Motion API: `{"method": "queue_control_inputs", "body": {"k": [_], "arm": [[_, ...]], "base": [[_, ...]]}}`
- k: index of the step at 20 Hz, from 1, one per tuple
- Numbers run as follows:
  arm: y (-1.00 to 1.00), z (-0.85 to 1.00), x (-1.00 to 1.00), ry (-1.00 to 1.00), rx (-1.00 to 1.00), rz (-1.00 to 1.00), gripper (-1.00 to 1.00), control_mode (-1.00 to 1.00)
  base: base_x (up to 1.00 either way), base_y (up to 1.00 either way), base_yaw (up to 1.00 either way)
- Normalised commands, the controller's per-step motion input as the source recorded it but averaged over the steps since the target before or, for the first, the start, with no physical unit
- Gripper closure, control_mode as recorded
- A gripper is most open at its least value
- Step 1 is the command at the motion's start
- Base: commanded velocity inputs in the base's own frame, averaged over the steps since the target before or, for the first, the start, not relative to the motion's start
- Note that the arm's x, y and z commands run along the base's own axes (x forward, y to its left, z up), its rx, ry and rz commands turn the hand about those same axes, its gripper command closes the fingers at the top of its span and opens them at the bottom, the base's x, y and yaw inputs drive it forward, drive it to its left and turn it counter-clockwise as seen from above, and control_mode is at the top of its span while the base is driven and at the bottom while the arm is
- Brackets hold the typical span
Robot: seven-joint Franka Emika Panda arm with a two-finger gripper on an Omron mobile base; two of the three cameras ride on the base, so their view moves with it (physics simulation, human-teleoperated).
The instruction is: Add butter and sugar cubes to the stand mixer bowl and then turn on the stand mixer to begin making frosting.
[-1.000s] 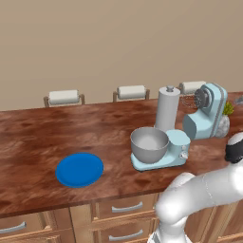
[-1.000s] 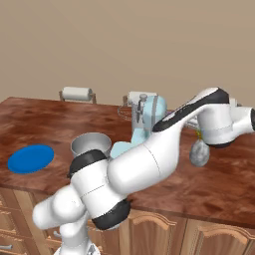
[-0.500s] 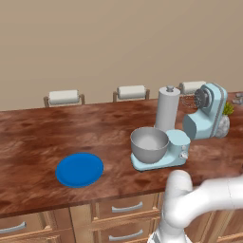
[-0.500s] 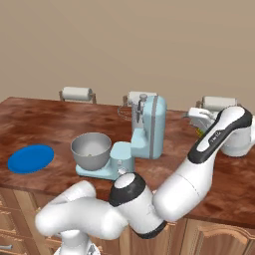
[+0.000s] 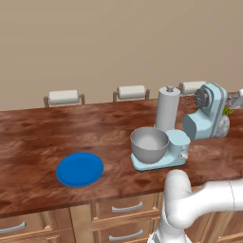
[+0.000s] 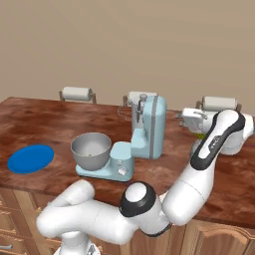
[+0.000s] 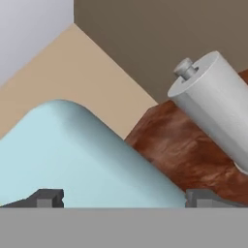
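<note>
Swung rightward, the tool (image 7: 123, 198) gapes behind the stand mixer (image 6: 147, 129); stand mixer bowl (image 5: 149, 144) holds nothing.

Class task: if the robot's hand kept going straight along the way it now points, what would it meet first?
Most likely the light-blue stand mixer: its rounded body sits right ahead between the open hand's fingertips. The grey cylinder lies off to one side. Exact depth is unclear.
</note>
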Motion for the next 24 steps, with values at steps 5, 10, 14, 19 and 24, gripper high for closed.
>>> {"method": "queue_control_inputs", "body": {"k": [5, 10, 14, 19, 24], "arm": [[0.6, -0.03, 0.0, 0.0, 0.0, 0.0, -1.0, -1.0], [0.66, 0.0, 0.0, 0.0, 0.0, 0.0, -1.0, -1.0], [0.78, 0.0, 0.0, 0.0, 0.0, 0.0, -1.0, -1.0], [0.97, 0.0, -0.1, 0.0, -0.03, 0.0, -1.0, -1.0], [1.0, -0.05, -0.41, -0.01, -0.19, 0.0, -1.0, -1.0]], "base": [[0.0, 0.0, 0.0], [0.0, 0.0, 0.0], [0.0, 0.0, 0.0], [0.0, 0.0, 0.0], [0.0, 0.0, 0.0]]}}
